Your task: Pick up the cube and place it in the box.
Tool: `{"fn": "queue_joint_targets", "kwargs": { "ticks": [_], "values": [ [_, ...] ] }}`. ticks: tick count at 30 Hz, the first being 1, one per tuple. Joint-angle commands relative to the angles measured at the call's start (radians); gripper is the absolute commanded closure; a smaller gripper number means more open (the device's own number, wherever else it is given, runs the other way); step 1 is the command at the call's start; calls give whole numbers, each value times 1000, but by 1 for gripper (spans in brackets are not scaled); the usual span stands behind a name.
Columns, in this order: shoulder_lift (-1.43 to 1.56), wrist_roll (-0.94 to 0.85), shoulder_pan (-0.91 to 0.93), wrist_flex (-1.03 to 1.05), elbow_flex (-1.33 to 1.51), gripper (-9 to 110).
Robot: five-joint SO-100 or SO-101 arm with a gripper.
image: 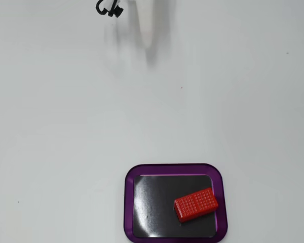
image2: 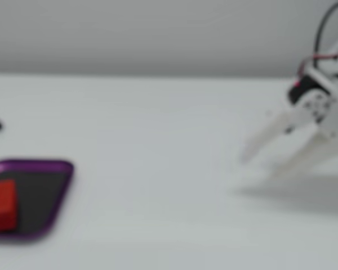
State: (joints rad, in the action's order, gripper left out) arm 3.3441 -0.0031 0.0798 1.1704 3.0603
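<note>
Red cube (image: 196, 205) lying tilted in the right part of the purple-rimmed box (image: 128, 202), at the near edge of the white bench (image: 66, 126). Tool (image2: 262, 163) far right in a fixed view, fingers spread and empty, well apart from the box; bare bench between them.

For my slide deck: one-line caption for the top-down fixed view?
Red cube lying inside the purple box, white end effector far off at the top.
</note>
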Motion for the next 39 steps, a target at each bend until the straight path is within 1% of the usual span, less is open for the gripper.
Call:
{"fn": "queue_joint_targets", "kwargs": {
  "ticks": [1, 8, 39],
  "values": [
    [95, 66, 0, 8, 12, 101],
    [95, 61, -3, 51, 11, 102],
    [95, 61, -3, 52, 11, 102]
  ]
}}
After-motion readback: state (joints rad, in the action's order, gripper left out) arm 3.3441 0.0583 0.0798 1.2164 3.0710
